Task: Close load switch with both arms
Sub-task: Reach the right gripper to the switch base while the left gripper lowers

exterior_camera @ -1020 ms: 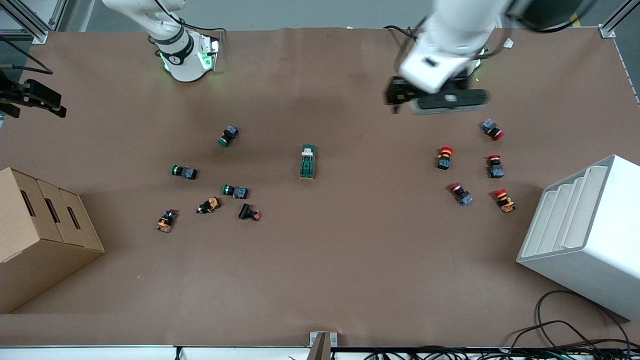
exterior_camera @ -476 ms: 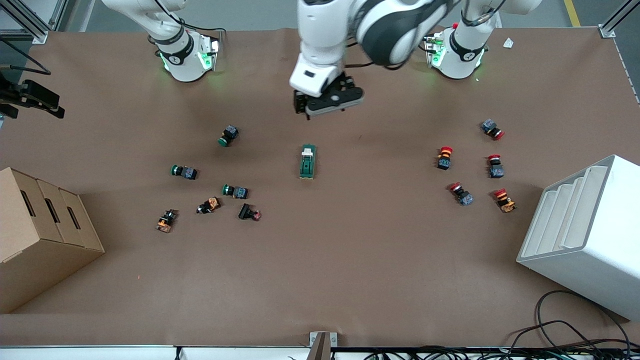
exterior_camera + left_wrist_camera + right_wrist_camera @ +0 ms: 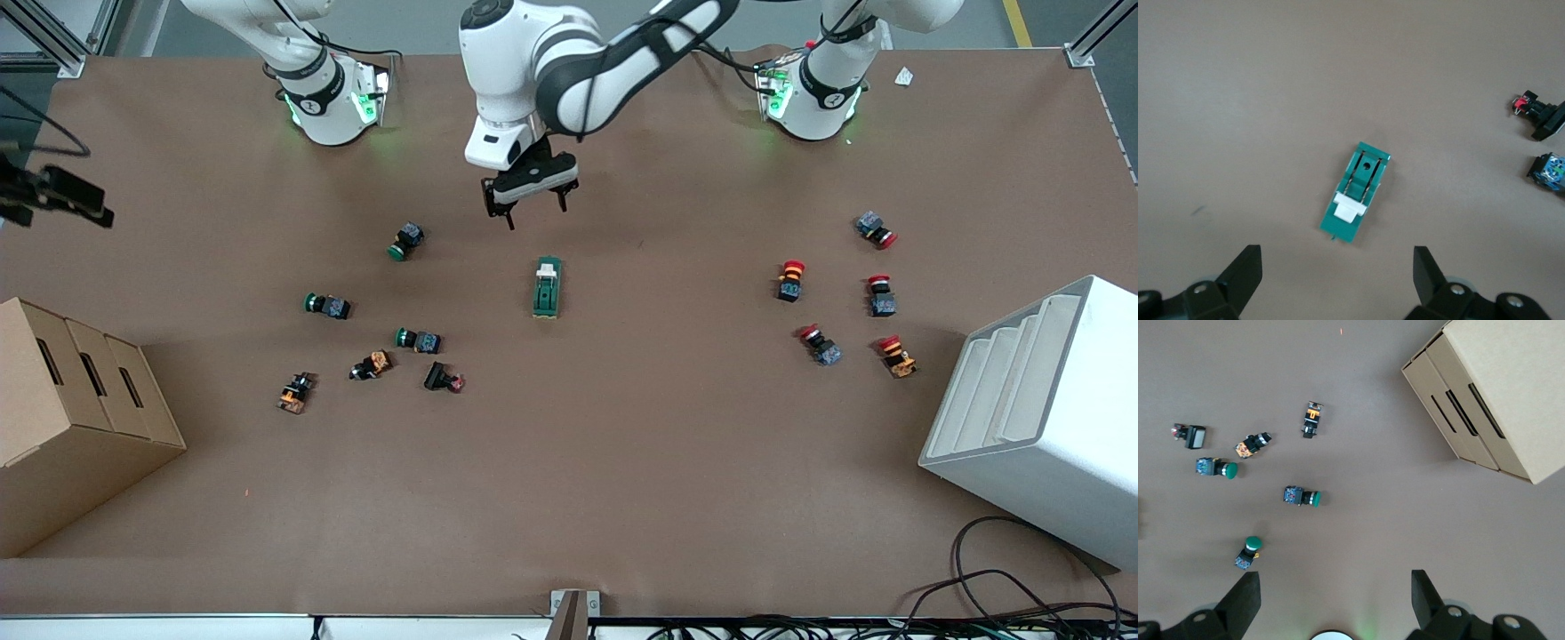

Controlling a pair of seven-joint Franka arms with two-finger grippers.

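Observation:
The load switch, a dark-green block with a white lever piece at its end toward the bases, lies flat mid-table. It also shows in the left wrist view. My left gripper hangs open and empty over bare table just off the switch's lever end. In its own wrist view the left gripper has its fingers wide apart and not touching the switch. My right gripper is raised high at the right arm's end of the table. The right wrist view shows the right gripper open and empty.
Several green and orange push buttons lie toward the right arm's end, and red ones toward the left arm's end. A cardboard box and a white stepped bin stand at the two ends. Cables lie at the table's front edge.
My left arm has swung from its own end of the table to the middle and come down, open, beside the load switch. The right gripper has shifted only slightly.

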